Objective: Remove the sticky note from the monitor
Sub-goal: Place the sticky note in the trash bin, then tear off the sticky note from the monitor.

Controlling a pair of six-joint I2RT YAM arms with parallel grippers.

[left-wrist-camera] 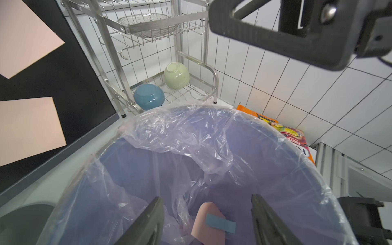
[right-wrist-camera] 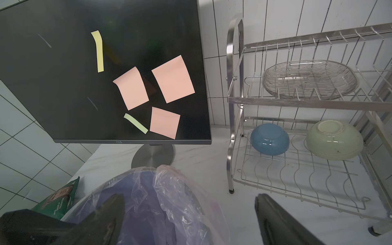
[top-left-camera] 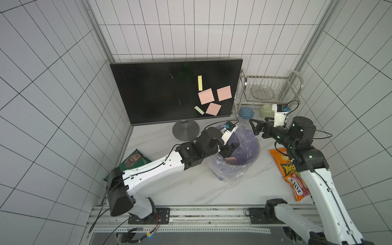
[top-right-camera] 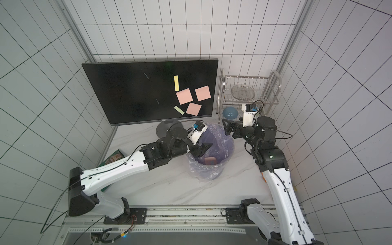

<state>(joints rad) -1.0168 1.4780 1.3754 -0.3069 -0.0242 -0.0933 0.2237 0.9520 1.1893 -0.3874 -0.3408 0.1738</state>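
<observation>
The black monitor (top-left-camera: 161,93) stands at the back on its round grey base. Three pink sticky notes (top-left-camera: 206,95) (right-wrist-camera: 172,79), a yellow strip (top-left-camera: 200,83) and a green strip (top-left-camera: 199,110) cling to the right of its screen. My left gripper (top-left-camera: 233,148) (left-wrist-camera: 206,197) hangs open over the lined purple bin (top-left-camera: 255,156) with nothing between its fingers. Below it, inside the bin, lies a pink note (left-wrist-camera: 201,227) with a blue strip (left-wrist-camera: 220,222) on it. My right gripper (top-left-camera: 253,126) (right-wrist-camera: 189,195) stands open and empty by the bin's far right rim, facing the monitor.
A steel dish rack (top-left-camera: 269,89) stands right of the monitor, with a blue bowl (top-left-camera: 246,112) and a green bowl (top-left-camera: 265,110) on its lower shelf. Snack bags (top-left-camera: 284,165) lie at the right under my right arm. A green bag (top-left-camera: 133,161) lies at the left.
</observation>
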